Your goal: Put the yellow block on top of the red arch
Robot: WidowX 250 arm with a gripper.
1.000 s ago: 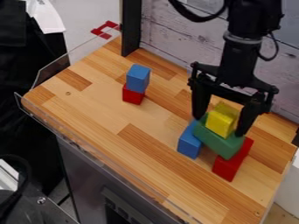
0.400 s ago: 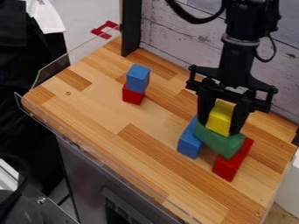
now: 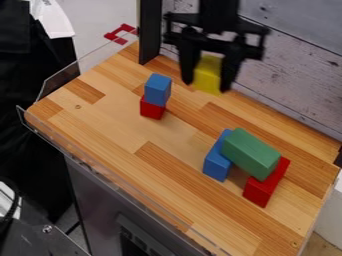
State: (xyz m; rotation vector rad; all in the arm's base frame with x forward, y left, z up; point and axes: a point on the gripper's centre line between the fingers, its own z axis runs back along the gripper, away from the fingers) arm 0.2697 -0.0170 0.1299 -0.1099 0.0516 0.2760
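1. Your tool [image 3: 208, 85] is drawn in on the yellow block [image 3: 208, 75], a finger pressed to each side, and holds it up off the surface [image 3: 100, 115], near the wall [image 3: 294, 75]. The block hangs roughly upright, its lower end poking out below the fingertips.
2. Settle your target first. Neither red piece shows a clear arch shape from here. The small red block seems the likelier one; it sits under a small blue block [image 3: 157, 90].
3. Mind what covers the other one. The green block [image 3: 250, 152] lies across the long red block and the long blue block [image 3: 217, 162], leaving just part of the red top bare. You can leave the green block where it is.
4. There is no need to park the yellow block on bare wood, well apart from both stacks, or to free the red top.
5. Keep your height as you travel; a low sweep could knock the small blue block or tip the green block.
6. When you place, centre over the small blue block, lower straight down, and release only once the block sits flat and bears its own weight.
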